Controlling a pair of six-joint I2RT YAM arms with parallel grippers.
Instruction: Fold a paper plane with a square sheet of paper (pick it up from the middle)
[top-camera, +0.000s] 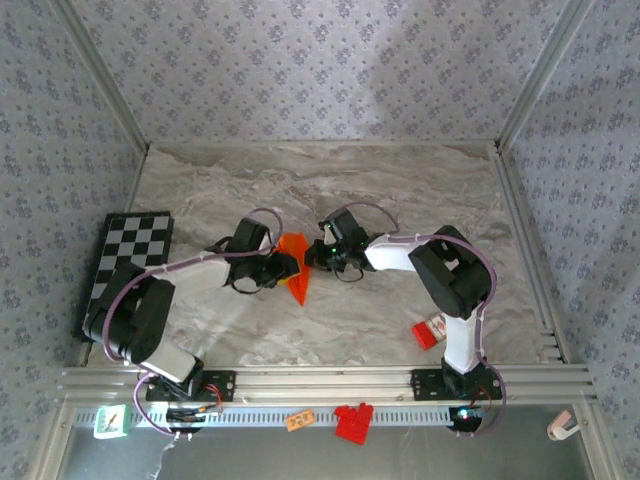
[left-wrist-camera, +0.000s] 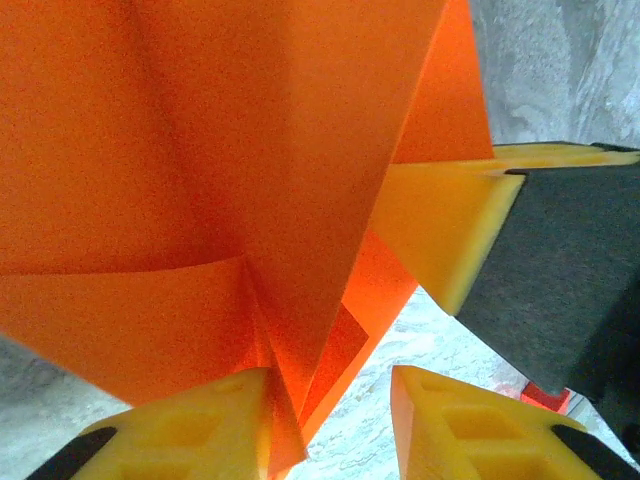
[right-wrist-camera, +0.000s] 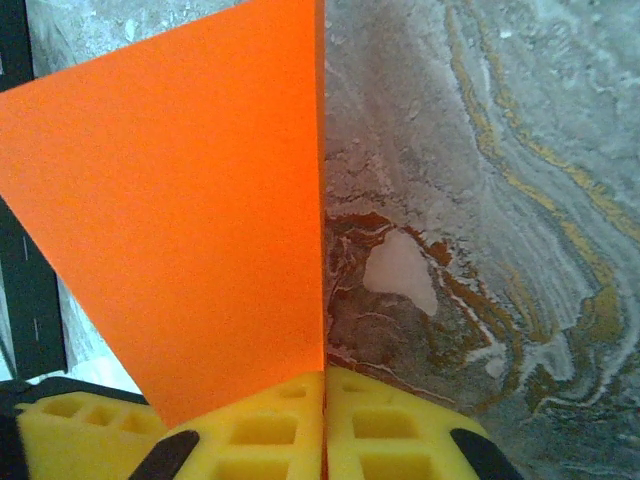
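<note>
Paper plane (top-camera: 300, 285): bright orange, thin matte paper folded to a slim dart w/ sharp creases, tip toward the arm bases, at mid-desk (top-camera: 400, 190) btwn both arms. Right jaws clenched on its edge, yellow foam pads (right-wrist-camera: 260, 435) w/ square hollows pressed together. Left jaws released: gap btwn its yellow pads (left-wrist-camera: 200, 435), a fold against one pad. Desk: grey-veined marble look. B/w checkerboard (top-camera: 135, 255) flat at left.

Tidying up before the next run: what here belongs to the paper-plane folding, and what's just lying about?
In use: folded orange paper, left claw, right claw.
Lying about: checkerboard, red-and-white box, red blocks, orange tag.
</note>
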